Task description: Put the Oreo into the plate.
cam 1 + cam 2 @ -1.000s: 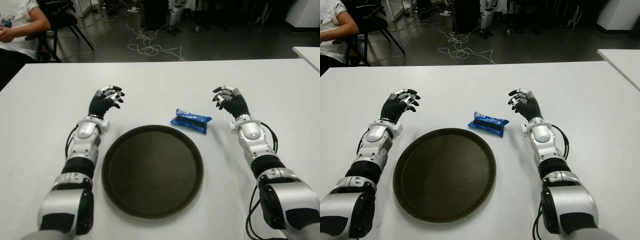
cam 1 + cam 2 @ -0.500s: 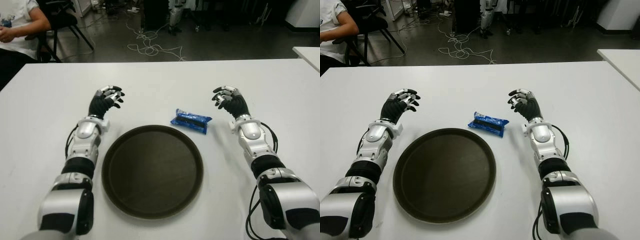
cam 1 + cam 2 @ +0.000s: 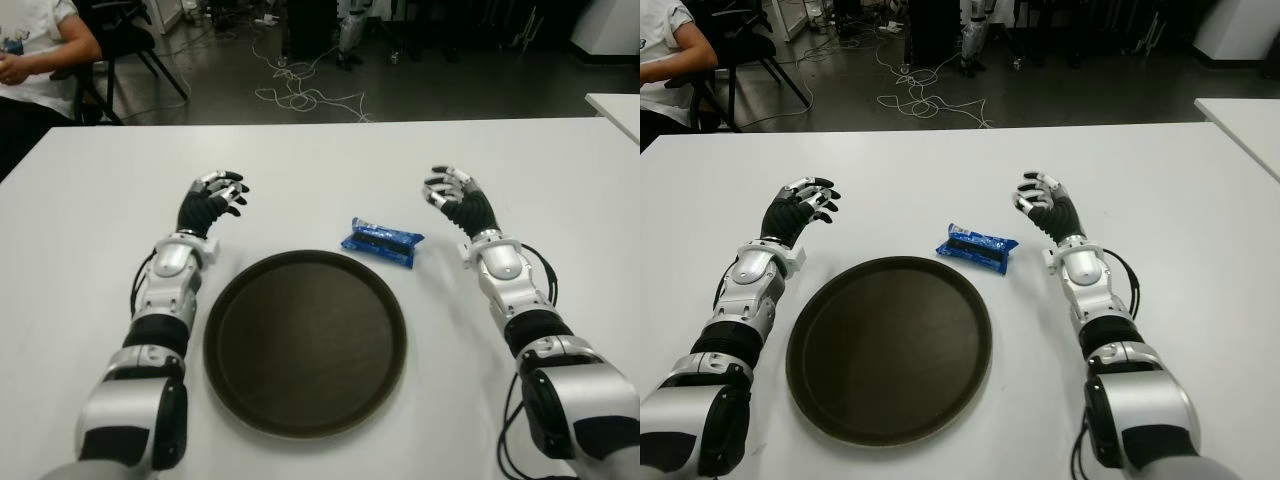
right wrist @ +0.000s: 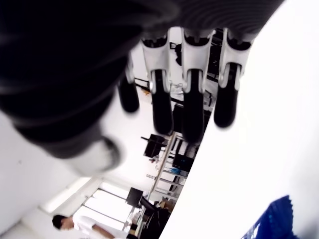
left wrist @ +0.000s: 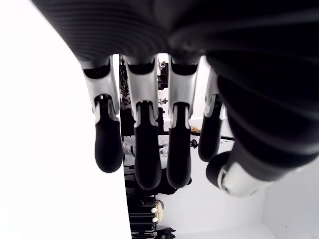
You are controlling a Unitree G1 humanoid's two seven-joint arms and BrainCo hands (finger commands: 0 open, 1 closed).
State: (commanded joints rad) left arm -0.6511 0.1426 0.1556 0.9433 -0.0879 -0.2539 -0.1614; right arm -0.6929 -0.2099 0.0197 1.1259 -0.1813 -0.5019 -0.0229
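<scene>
No words, numbers or signs can be read here. The blue Oreo pack [image 3: 382, 241] on the white table [image 3: 320, 160] has some print on its wrapper, but it is too small and blurry to make out any letters. The shirt of the person [image 3: 35, 40] sitting at the far left has a small picture on it, and that cannot be read either.

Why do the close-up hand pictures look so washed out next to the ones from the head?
Left wrist view: the table burns out to plain white and the left hand is a dark silhouette. Right wrist view: the same glare, only a blue corner of the Oreo pack keeps colour. Eye views: even light, soft shadows under the plate.
</scene>
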